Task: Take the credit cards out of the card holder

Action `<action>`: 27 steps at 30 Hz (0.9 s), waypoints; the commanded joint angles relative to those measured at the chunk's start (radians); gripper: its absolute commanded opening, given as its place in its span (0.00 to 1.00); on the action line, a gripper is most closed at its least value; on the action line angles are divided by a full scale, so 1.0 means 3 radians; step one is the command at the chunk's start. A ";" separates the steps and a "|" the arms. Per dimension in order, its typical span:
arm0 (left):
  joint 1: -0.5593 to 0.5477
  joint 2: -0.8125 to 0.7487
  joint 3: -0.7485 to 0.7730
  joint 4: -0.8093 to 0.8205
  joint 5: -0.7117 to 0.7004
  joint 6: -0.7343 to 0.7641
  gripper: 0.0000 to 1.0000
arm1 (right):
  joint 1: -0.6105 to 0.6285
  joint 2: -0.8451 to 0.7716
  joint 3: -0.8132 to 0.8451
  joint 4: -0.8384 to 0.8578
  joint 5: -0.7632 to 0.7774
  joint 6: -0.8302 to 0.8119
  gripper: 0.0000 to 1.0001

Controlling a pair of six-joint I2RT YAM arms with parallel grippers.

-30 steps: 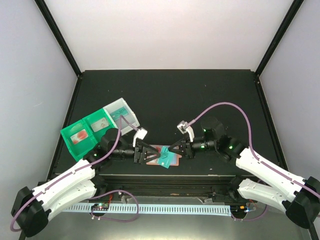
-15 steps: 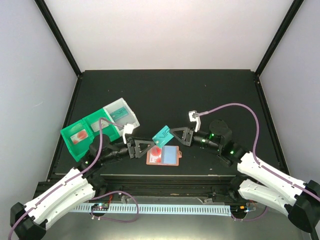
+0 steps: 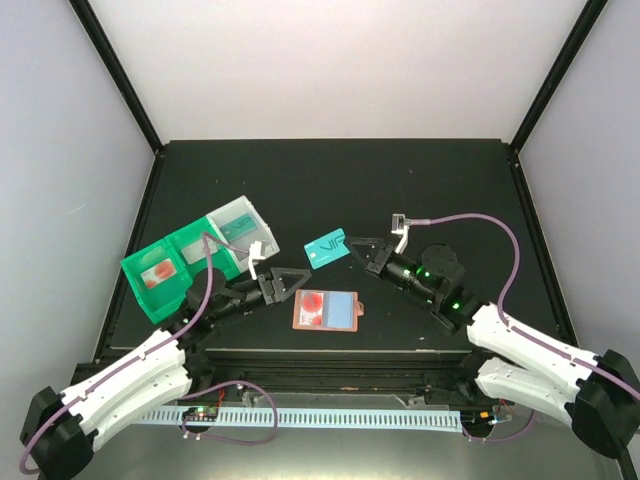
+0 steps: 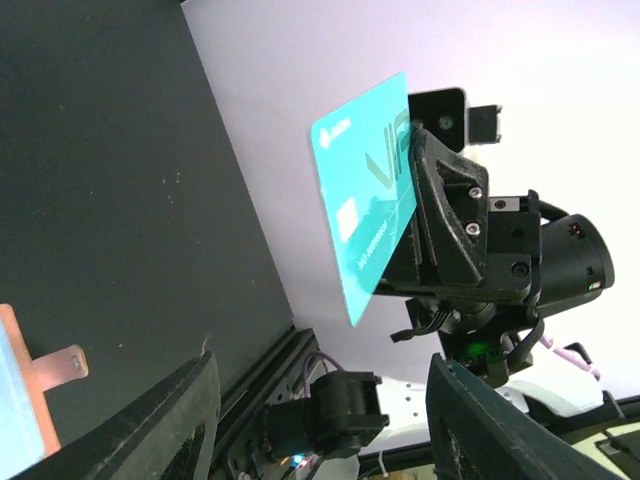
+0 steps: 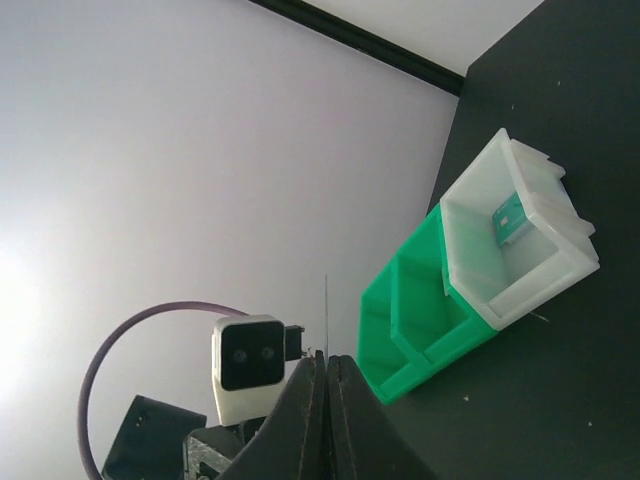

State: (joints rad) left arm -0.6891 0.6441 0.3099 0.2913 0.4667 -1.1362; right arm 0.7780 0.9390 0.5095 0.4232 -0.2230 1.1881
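The card holder (image 3: pixel 326 311) lies open and flat near the table's front edge. A red-marked card shows in its left half and a grey-blue card (image 3: pixel 343 310) in its right. Just behind it, off the table, a teal credit card (image 3: pixel 326 249) hangs in my right gripper (image 3: pixel 352 248), which is shut on the card's right end. The left wrist view shows that card (image 4: pixel 365 195) face-on; the right wrist view shows it edge-on (image 5: pixel 326 315) between the closed jaws. My left gripper (image 3: pixel 290 283) stands open and empty, left of the holder and apart from it. A corner of the holder (image 4: pixel 30 372) shows at that view's lower left.
A green-and-white compartment tray (image 3: pixel 165 290) sits at the left, behind my left arm, with cards lying in its compartments. Its white end bin (image 5: pixel 520 250) holds a teal card (image 5: pixel 508 220). Black frame rails border the dark table.
My right gripper took the teal card from my left gripper and carried it up and back. My left gripper let go of the card and pulled back left; the holder still lies flat.
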 commanded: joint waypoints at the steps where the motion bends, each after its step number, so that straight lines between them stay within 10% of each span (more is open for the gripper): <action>1: -0.0001 0.0167 0.0020 0.0576 0.0014 -0.0245 0.55 | -0.0006 0.0075 0.0000 0.0301 0.0142 0.0240 0.01; 27: -0.0001 0.0353 0.0024 0.0900 0.0040 -0.0298 0.02 | 0.0064 0.0170 -0.0109 0.0349 0.0083 0.0282 0.01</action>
State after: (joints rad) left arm -0.6891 0.7609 0.3096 0.5259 0.4747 -1.2400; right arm 0.7891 0.9977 0.4995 0.5098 -0.2073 1.2705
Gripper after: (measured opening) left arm 0.022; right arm 0.010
